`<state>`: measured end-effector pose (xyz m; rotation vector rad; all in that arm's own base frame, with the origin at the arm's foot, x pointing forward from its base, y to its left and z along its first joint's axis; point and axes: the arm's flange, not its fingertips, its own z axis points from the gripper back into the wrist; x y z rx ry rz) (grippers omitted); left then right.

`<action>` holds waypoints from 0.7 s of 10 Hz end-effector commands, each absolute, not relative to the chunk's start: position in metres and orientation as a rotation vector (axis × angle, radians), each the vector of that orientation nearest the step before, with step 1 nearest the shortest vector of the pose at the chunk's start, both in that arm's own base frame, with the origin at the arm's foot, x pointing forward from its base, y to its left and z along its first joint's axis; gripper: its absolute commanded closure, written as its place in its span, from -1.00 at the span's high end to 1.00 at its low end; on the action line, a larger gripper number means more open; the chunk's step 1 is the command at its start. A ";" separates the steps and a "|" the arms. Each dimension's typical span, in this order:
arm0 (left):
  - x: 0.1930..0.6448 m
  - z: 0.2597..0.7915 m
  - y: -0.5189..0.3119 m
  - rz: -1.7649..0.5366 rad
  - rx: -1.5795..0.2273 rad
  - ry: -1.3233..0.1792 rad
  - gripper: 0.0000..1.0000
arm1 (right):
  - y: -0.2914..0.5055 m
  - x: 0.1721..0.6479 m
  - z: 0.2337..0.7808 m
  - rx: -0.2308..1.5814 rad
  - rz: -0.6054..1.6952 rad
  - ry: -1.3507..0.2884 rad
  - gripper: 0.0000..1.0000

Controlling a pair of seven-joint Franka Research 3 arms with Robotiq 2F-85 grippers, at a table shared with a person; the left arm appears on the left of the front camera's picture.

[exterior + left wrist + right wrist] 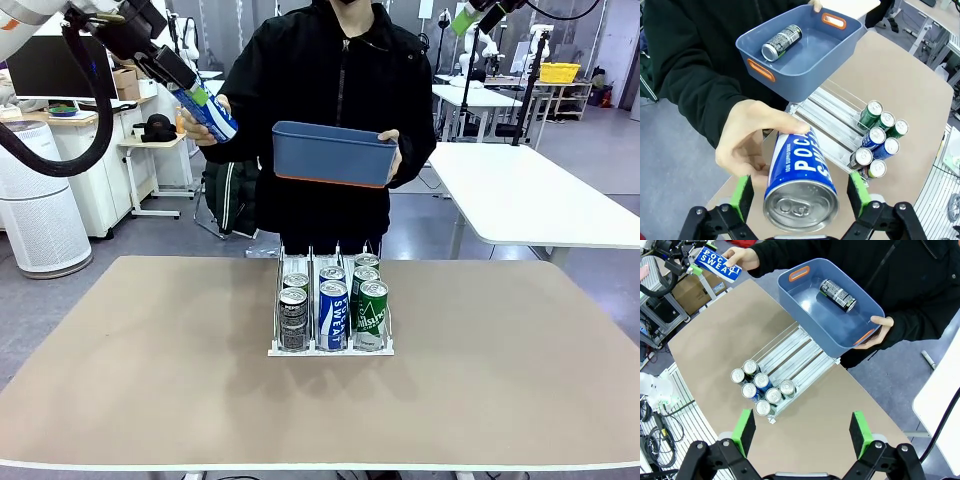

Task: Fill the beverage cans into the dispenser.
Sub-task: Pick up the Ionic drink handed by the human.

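On the table (150,380), at the middle, the dispenser (330,349) holds seven cans (333,313) bunched at its near end: two dark in the left lane, two blue in the middle, three green on the right. Behind it a person's hand (391,150) holds a blue bin (330,160) in the air, and a dark can (781,42) lies on its side inside. The other hand (747,145) holds a blue can (800,170) up at the left. The left gripper (800,195) brackets this can with its jaws spread, pads just clear of it and not clamped. The right gripper (803,434) is raised high, released, with nothing between its fingers.
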<state>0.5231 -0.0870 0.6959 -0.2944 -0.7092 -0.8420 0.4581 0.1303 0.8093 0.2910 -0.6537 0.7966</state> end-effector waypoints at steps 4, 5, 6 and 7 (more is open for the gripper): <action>0.528 0.693 -0.088 -0.877 -0.293 -0.739 1.00 | 0.130 0.457 0.810 0.291 0.797 -0.652 1.00; 0.528 0.692 -0.088 -0.881 -0.292 -0.732 1.00 | 0.130 0.457 0.810 0.291 0.797 -0.652 1.00; 0.530 0.691 -0.088 -0.889 -0.293 -0.722 1.00 | 0.130 0.457 0.810 0.291 0.797 -0.652 1.00; 0.532 0.691 -0.088 -0.893 -0.297 -0.722 1.00 | 0.130 0.457 0.810 0.291 0.797 -0.652 1.00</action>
